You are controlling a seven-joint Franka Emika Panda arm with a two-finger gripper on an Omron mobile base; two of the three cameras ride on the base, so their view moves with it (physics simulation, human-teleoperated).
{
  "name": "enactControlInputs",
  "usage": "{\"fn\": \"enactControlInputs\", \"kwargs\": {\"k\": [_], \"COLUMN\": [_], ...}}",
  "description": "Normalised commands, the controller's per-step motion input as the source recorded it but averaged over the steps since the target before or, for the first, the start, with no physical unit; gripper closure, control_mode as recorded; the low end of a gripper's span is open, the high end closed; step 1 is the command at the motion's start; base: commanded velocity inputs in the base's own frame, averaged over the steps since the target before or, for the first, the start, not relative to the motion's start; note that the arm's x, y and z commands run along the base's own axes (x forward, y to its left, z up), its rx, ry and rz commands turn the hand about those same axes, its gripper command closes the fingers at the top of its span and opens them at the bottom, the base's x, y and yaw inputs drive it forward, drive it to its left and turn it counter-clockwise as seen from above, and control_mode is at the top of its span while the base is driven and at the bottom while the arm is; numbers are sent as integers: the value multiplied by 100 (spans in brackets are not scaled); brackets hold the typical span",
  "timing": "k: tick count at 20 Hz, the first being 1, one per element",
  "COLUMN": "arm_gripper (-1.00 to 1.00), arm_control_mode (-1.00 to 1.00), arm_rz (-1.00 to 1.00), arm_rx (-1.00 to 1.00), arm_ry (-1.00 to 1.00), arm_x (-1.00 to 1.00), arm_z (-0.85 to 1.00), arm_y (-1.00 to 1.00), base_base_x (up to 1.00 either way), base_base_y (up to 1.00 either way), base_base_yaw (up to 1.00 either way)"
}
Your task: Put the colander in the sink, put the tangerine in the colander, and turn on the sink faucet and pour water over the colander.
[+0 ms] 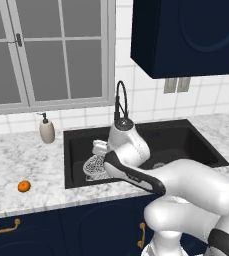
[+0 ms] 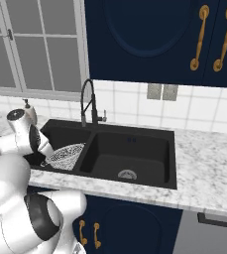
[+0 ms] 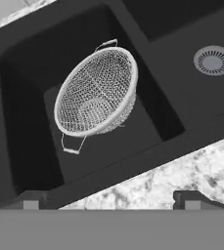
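The first step looks done: the colander (image 3: 96,93) sits inside the left basin of the sink (image 3: 30,122), tipped a little toward the divider, and nothing lies in its mesh. My gripper (image 3: 111,199) hangs above the front edge of that basin with its jaws spread wide and nothing between them, clear of the colander. The tangerine (image 1: 24,186) lies on the marble counter (image 1: 16,160) to the left of the sink, well apart from the basin, so I judge fetching it to be my next job. After that I have to drop it into the colander. The sink faucet (image 2: 87,101) stands behind the divider with no stream running from it, so turning it on and wetting the colander is also left. I would call the task roughly a third complete
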Motion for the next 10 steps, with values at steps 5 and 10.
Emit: {"fn": "enactControlInputs", "kwargs": {"k": [5, 10], "arm_gripper": [-100, -100], "arm_control_mode": [-100, -100], "arm_rz": [34, 37], "arm_rx": [-23, -12], "arm_ry": [15, 20], "arm_x": [-90, -37], "arm_z": [22, 19], "arm_y": [57, 78], "base_base_x": [0, 0], "base_base_y": [0, 0], "base_base_yaw": [0, 0]}}
